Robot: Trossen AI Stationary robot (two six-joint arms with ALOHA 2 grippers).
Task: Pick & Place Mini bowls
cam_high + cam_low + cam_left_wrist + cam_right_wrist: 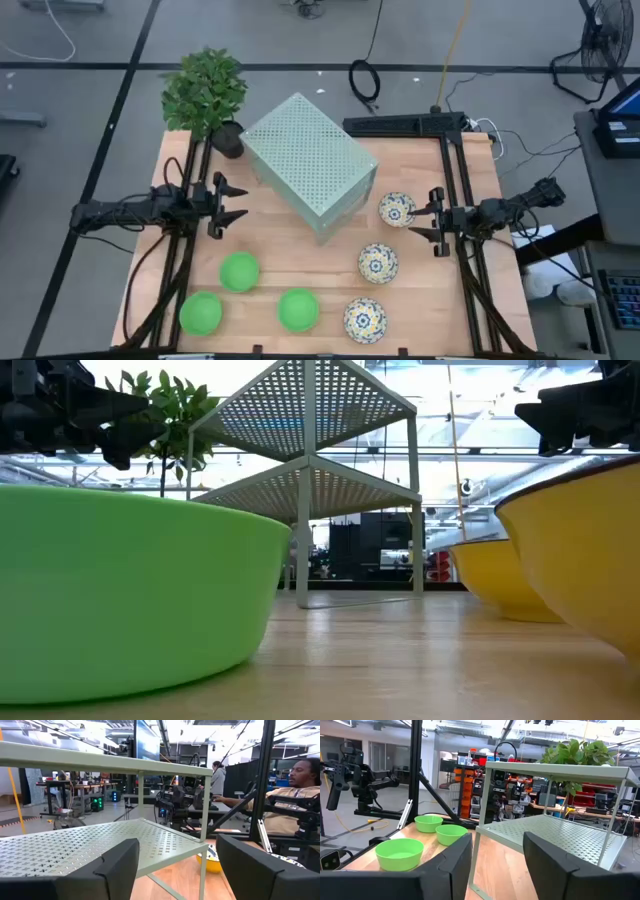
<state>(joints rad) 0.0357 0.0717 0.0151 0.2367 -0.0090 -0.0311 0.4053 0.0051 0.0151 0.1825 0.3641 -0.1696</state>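
In the high view the left gripper (240, 203) sits at mid-left of the frame, jaws spread wide and holding nothing, aimed toward the frame's centre; its fingers (115, 865) frame the shelf of the perforated box (310, 163) in its own wrist view. Below it, in the lower left, three green bowls stand upright with rims up — one at the far lower left (201, 314), one above and right of it (240, 272), one further right near the bottom edge (298, 310) — all apart from each other. Being round, they show no long axis. The pale green perforated box lies at upper centre, turned diagonally, with a potted plant (205, 95) beside its upper-left corner. Right of centre three patterned bowls form a loose column, also upright: the top one (396, 209), the middle one (378, 263) and the bottom one (365, 320). The right gripper (416, 222) hangs at mid-right — jaws parted, empty — just beside the top patterned bowl, not clearly touching it. A person (295, 795) sits beyond the table in the left wrist view.
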